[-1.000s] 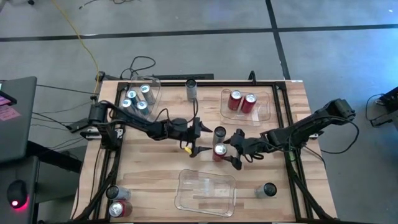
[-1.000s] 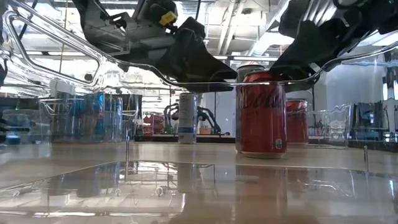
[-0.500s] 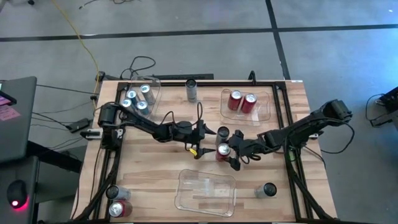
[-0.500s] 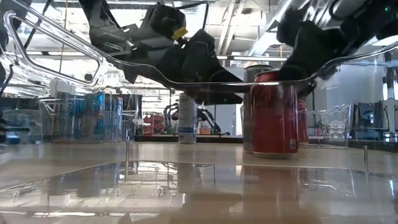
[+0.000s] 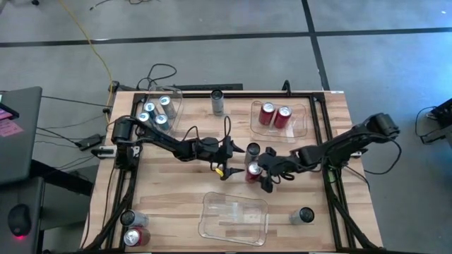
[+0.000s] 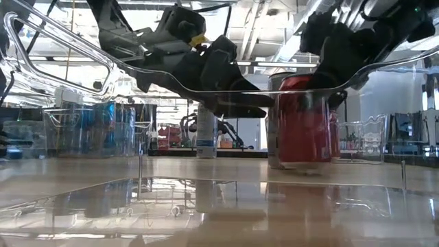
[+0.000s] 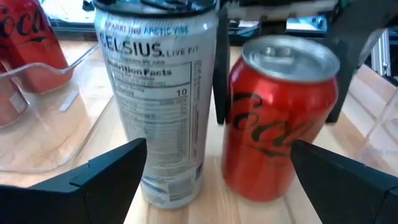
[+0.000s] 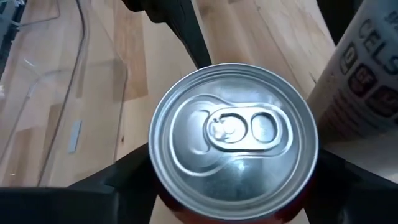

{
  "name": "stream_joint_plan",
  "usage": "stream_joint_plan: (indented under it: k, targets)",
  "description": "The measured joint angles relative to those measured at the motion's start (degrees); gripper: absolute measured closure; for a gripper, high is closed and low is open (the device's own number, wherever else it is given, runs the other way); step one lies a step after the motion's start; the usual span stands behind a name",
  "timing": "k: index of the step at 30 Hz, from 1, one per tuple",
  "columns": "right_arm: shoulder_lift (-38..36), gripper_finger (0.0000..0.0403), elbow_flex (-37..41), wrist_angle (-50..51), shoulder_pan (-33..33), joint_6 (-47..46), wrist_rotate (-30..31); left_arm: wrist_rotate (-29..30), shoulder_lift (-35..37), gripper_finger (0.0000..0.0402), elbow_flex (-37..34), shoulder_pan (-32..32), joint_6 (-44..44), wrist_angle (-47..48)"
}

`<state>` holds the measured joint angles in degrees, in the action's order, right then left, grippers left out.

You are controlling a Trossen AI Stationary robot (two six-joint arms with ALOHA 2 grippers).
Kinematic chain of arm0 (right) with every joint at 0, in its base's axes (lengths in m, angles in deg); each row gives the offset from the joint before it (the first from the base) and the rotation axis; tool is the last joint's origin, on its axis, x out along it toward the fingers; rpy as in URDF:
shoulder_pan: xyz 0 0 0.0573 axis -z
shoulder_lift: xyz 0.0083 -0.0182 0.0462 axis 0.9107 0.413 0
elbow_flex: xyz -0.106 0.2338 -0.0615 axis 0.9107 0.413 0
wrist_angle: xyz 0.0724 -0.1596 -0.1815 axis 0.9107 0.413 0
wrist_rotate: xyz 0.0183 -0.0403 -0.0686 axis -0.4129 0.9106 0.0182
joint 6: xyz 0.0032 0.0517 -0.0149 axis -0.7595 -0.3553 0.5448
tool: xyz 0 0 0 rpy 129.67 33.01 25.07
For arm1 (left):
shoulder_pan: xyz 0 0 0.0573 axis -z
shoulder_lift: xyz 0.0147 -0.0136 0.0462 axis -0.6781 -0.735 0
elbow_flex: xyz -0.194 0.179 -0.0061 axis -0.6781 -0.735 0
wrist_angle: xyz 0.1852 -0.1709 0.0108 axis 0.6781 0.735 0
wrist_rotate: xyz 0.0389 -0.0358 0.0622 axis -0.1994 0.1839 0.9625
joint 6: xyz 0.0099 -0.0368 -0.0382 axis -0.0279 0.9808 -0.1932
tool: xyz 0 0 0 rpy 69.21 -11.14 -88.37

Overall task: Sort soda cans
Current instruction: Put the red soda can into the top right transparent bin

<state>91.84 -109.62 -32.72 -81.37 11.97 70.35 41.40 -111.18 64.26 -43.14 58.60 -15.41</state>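
**Can sorting partly done**

Two red cans (image 5: 274, 115) sit in one bin (image 5: 305, 124), blue-silver cans (image 5: 155, 113) in another; several remain loose. At the table (image 5: 176, 190) centre, the right pincer (image 5: 256, 171) straddles a red can (image 8: 235, 134), fingers apart, not yet clamped. The left pincer (image 5: 232, 156), fingers apart, faces a tall silver can (image 7: 160, 99) beside it.

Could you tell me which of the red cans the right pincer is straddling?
The red can standing alone mid-table, beside the tall silver can, sits between the right pincer fingers; the other reds sit in a bin or near the table's corner.
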Motion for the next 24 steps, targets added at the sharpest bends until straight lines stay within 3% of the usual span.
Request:
stream_joint_plan:
  k: [4,12,19,24]
  targets:
    - [-1.0,0.0108,-0.1,2.0,-0.8,0.0,0.0,0.0,0.0,0.0011,0.0,0.0,-0.3,1.0]
    - [-7.7,0.0113,-0.1,11.3,-3.9,-2.3,0.2,0.6,3.0,0.0011,-0.3,0.0,-1.8,6.0]
    - [-16.6,0.0115,-0.1,20.4,-3.9,-2.5,6.1,4.5,8.6,0.0011,-0.6,-0.3,-4.0,14.3]
    - [-21.6,0.0115,-0.1,27.6,-2.1,-5.9,13.9,4.9,13.4,0.0011,-5.8,-2.5,-2.6,12.0]
